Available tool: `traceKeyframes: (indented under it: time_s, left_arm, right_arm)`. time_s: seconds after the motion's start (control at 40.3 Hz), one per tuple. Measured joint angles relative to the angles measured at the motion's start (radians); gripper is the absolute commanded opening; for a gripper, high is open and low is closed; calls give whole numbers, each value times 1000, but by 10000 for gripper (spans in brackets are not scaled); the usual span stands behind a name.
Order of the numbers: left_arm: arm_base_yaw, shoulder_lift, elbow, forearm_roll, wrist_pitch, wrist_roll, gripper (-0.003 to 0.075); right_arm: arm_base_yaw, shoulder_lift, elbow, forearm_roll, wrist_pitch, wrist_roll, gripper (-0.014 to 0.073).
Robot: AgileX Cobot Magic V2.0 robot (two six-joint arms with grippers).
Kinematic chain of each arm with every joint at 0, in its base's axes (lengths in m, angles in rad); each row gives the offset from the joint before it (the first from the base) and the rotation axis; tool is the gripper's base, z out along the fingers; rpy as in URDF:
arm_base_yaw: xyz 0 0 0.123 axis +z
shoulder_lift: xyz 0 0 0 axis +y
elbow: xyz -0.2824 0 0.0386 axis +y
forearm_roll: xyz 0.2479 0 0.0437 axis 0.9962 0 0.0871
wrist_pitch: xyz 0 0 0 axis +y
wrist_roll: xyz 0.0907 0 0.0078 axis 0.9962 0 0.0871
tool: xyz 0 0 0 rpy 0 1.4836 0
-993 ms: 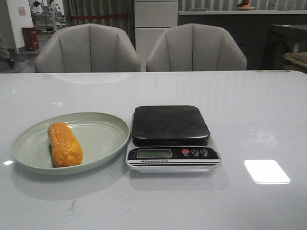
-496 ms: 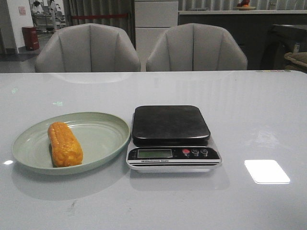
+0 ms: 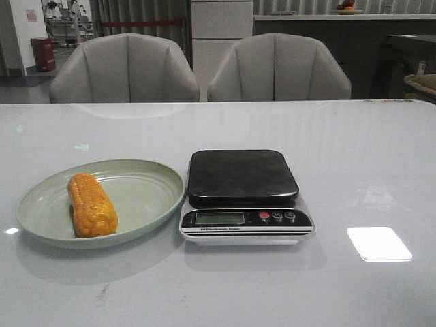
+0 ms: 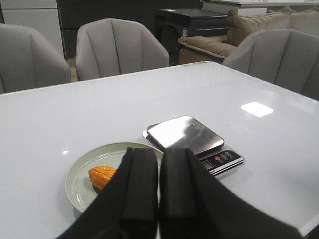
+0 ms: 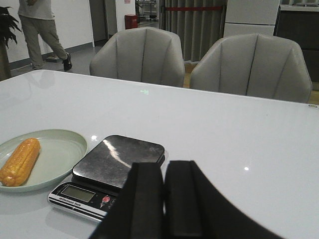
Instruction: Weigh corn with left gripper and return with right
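- Evidently the task is done: the corn (image 3: 92, 205) lies on its side in the left half of the green plate (image 3: 146, 194), and the dark weighing platform of the kitchen scale (image 3: 242, 177), just to the plate's right, is bare.
- Nothing remains, by my reading: the left arm took the cob, set it on the platform, and the right arm then carried it back to the plate.
- Neither arm shows in the front view, so both seem held back from the table (image 3: 354, 157).
- From its wrist camera, the left gripper (image 4: 158, 191) hangs above the near edge of the plate, fingers pressed together and holding nothing; the cob peeks out just beyond them.
- Likewise the right gripper (image 5: 163, 199) sits high and near the scale's front right side, fingers closed, also empty, well apart from the cob.
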Motion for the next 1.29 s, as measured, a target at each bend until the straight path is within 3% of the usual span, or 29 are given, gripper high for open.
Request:
traceKeyframes:
  time_s: [0.223, 0.397, 0.769, 0.943, 1.291]
  left_arm:
    - [0, 0, 1, 0, 0, 0, 130]
    - [35, 0, 65, 38, -92, 0, 130]
    - [361, -15, 356, 105, -470, 0, 130]
    - [453, -15, 409, 108, -617, 0, 130]
    - [474, -15, 409, 110, -636, 0, 130]
  right_arm:
    - [0, 0, 0, 0, 0, 0, 157]
    - [0, 0, 0, 0, 0, 0, 157]
    - [-2, 0, 0, 0, 0, 0, 157]
    - [-2, 0, 0, 0, 0, 0, 157]
    - [-2, 0, 0, 0, 0, 0, 157]
